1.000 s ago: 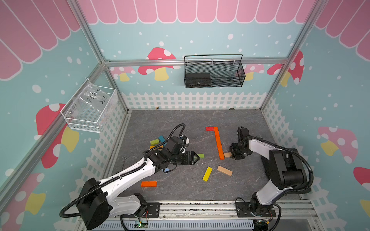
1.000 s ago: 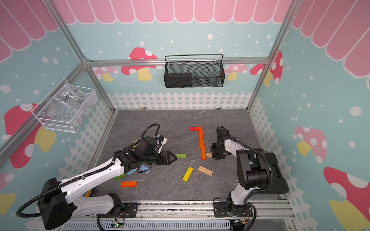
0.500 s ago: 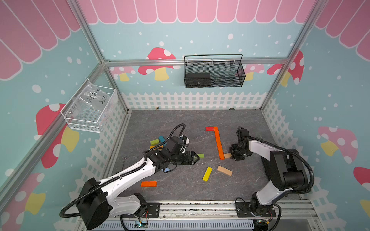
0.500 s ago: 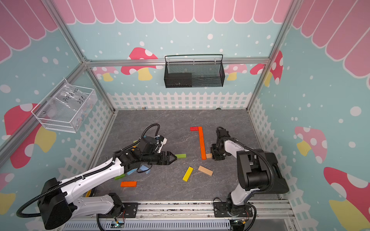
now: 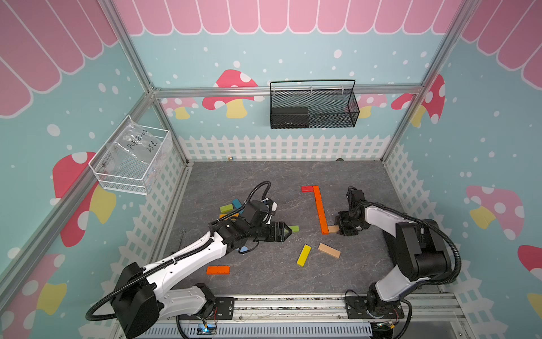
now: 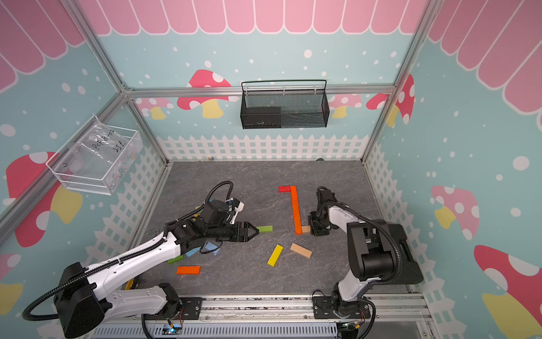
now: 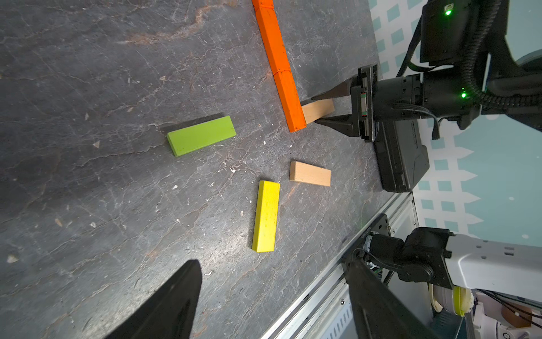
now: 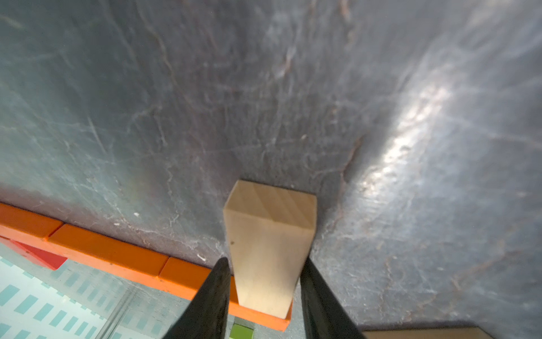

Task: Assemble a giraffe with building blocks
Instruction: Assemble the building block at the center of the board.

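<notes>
While the right gripper [image 7: 314, 110] straddles a tan block [image 8: 268, 249], that block touches the side of the orange row [image 5: 320, 212] at its near end. A red block [image 5: 306, 188] sits crosswise at the far end. The fingers are narrow and close on both sides; gripping or loose, can't tell. The left gripper [image 5: 284, 231] hovers spread wide and empty, just beside a green block [image 7: 201, 135]. A yellow block [image 5: 303, 255] and a second tan block [image 5: 329, 250] lie loose on the grey floor [image 5: 264, 182].

Bright even light, floor [image 8: 410, 141] glare, blurred edges
</notes>
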